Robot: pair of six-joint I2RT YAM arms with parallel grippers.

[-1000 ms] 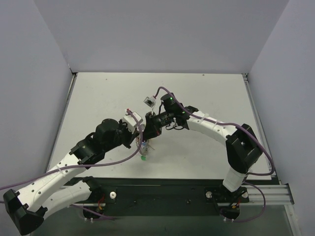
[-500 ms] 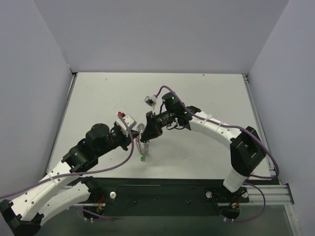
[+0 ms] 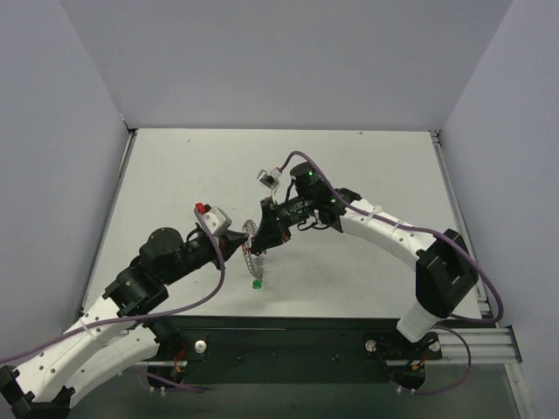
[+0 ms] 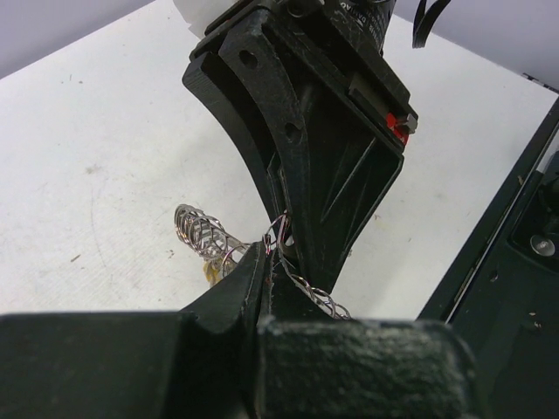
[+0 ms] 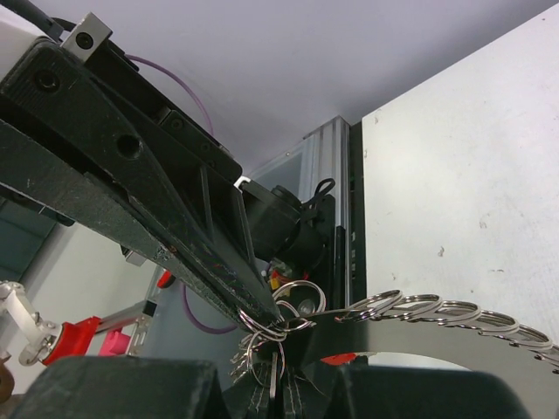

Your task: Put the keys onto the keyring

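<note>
Overhead: both arms reach in to the middle of the tabletop [image 3: 367,166] and meet tip to tip, left arm from the near left, right arm arching in from the near right.

Left claw [image 3: 234,246]: closed. Left wrist view shows its 2 fingers [image 4: 236,292] pressed together, with the thin wire of the keyring [image 4: 203,234] caught at their tips.

Right claw [image 3: 262,236]: closed. It comes in from the side to the same spot, tips touching the left claw's tips. It grips the same wire, just beside the left claw's hold.

Keyring location: held between the 2 claws, lifted off the tabletop. From overhead it shows as a short silver arc [image 3: 250,253] curving down and toward the near edge from the pinch point. In the left wrist view the fringe of silver loops trails out on both sides of the fingers. In the right wrist view a row of small rings [image 5: 437,310] fans out to the right, and a tight cluster of rings [image 5: 281,316] sits at the tip of the left claw [image 5: 253,307].

Keys: too small and dark to separate from the ring's fringe in any view.

1 small green piece [image 3: 256,283] sits below the arc's lower end; hanging or lying on the tabletop, cannot tell.
</note>
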